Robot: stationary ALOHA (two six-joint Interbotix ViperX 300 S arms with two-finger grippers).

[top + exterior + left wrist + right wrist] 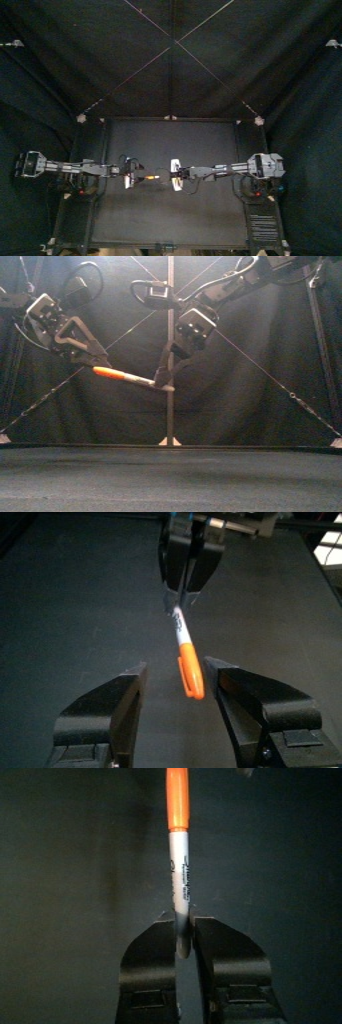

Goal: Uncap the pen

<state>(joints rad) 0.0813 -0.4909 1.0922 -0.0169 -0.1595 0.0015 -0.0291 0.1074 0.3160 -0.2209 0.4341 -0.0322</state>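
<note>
Marker pen hangs in the air well above the tabletop, lying nearly level between the two arms near the table's middle. The right fingers are clenched on the rear of its pale barrel, and the pen runs straight out from between them. The orange cap points toward the left arm and sits in the gap of the left fingers. These stand spread on either side of the cap with clear space showing, so they are released and not touching it.

The pen looks light, stiff and smooth: a hard plastic tube that will not bend but could slip or twist under a weak pinch. The cap is probably a snug friction fit, so it should need a firm pull straight along the pen's axis. The best hold seems to be across the cap's middle, clear of the seam where orange meets barrel. A pull off the axis could lever the pen askew in the right fingers.
</note>
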